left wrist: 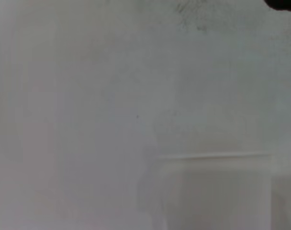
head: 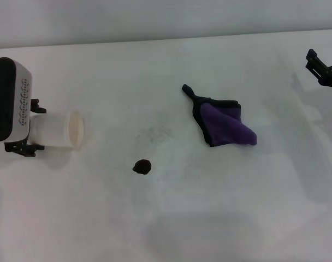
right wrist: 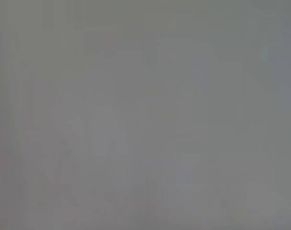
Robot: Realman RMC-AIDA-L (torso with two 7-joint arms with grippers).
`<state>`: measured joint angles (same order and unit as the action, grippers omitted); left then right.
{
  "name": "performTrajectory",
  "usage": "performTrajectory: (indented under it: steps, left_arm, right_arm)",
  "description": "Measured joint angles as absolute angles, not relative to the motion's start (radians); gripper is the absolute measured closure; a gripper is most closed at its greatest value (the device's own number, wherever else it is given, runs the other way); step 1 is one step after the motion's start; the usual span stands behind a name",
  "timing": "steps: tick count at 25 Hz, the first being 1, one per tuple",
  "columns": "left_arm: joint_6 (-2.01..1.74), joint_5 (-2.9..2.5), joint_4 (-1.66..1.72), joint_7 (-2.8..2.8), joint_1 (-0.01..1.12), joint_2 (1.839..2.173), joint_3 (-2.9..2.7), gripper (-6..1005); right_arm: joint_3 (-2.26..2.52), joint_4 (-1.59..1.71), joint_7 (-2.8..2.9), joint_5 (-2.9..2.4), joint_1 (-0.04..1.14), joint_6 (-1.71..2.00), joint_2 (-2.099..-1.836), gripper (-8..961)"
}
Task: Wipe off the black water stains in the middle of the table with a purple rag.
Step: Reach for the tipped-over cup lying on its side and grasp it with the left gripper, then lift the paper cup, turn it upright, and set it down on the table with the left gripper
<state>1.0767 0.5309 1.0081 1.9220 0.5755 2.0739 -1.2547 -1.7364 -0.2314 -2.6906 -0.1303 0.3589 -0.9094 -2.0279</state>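
Observation:
The black water stain [head: 142, 166] is a small round blot on the white table [head: 171, 218], left of centre. An edge of it shows in the left wrist view [left wrist: 284, 4]. The purple rag [head: 225, 123], with dark edging, lies crumpled on the table to the right of and beyond the stain. My left gripper [head: 38, 126] rests at the table's left side, well left of the stain. My right gripper [head: 323, 68] is at the far right edge, beyond and to the right of the rag. Neither touches the rag or the stain. The right wrist view shows only blank grey.
A faint grey speckled smudge [head: 154, 132] lies on the table between the stain and the rag; it also shows in the left wrist view [left wrist: 193, 14]. The table's far edge [head: 166, 41] meets a pale wall.

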Motion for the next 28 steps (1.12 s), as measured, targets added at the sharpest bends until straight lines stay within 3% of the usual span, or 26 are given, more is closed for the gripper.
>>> performTrajectory:
  steps: [5,11,17,28]
  left_arm:
    - [1.066,0.546,1.007,1.934,0.573,2.075,-1.255,141]
    - [1.048,0.630,1.006,1.987,0.556,2.075,-1.246,272]
    - [1.026,0.760,1.011,2.010,0.542,2.074,-1.205,282]
    - [0.976,1.663,0.615,2.476,0.481,2.076,-1.103,276]
  right_arm:
    - [-1.736,-0.232,-2.691,-0.130,0.362,-0.909,-2.028,110]
    - [-1.736,-0.233,-2.691,-0.130,0.362,-0.908,-2.028,110]
    - [-1.736,-0.233,-2.691,-0.130,0.362,-0.907,-2.028,110]
    - [-1.736,-0.233,-2.691,-0.129,0.364,-0.906,-2.028,110]
